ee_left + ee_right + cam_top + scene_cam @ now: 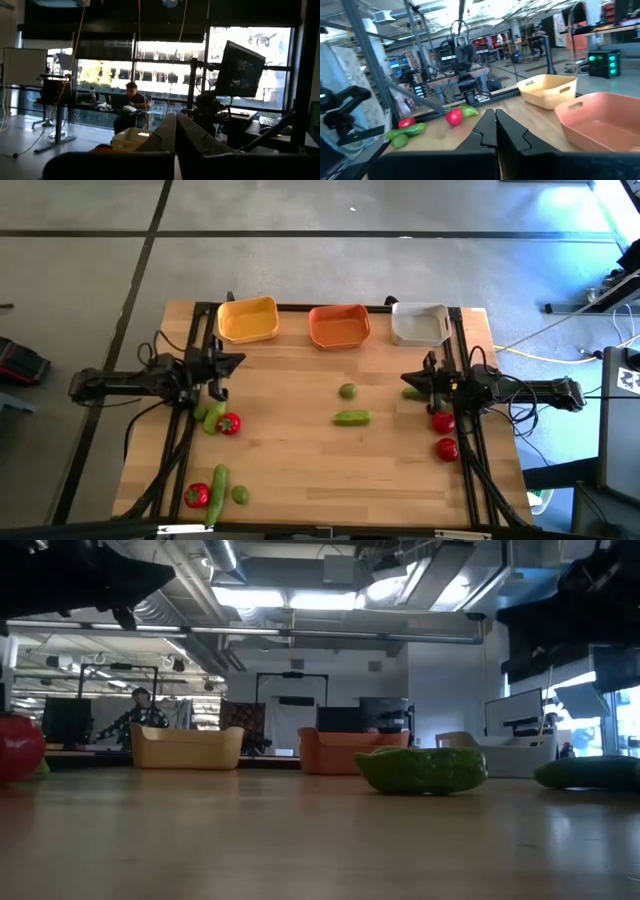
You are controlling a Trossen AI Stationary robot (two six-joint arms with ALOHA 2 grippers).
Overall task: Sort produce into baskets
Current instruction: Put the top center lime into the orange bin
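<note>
Three baskets stand along the table's far edge: yellow [248,320], orange [339,326] and white-grey [419,324]. A lime [347,391] and a cucumber [352,417] lie mid-table. Another cucumber [413,392] and two tomatoes [443,421] lie by my right gripper [405,378]. A tomato [229,423] and green pieces [207,418] lie near my left gripper [238,361]. A tomato [196,495], a cucumber [219,480] and a lime [240,494] lie at the near left. Both grippers are shut and empty, raised above the table, as the wrist views show for the left [175,116] and the right [495,112].
Black frame rails [190,380] run along the table's left and right sides under the arms. In the low view the mid-table cucumber [421,769] lies in front of the baskets. A person [131,97] sits at a desk in the room beyond the table.
</note>
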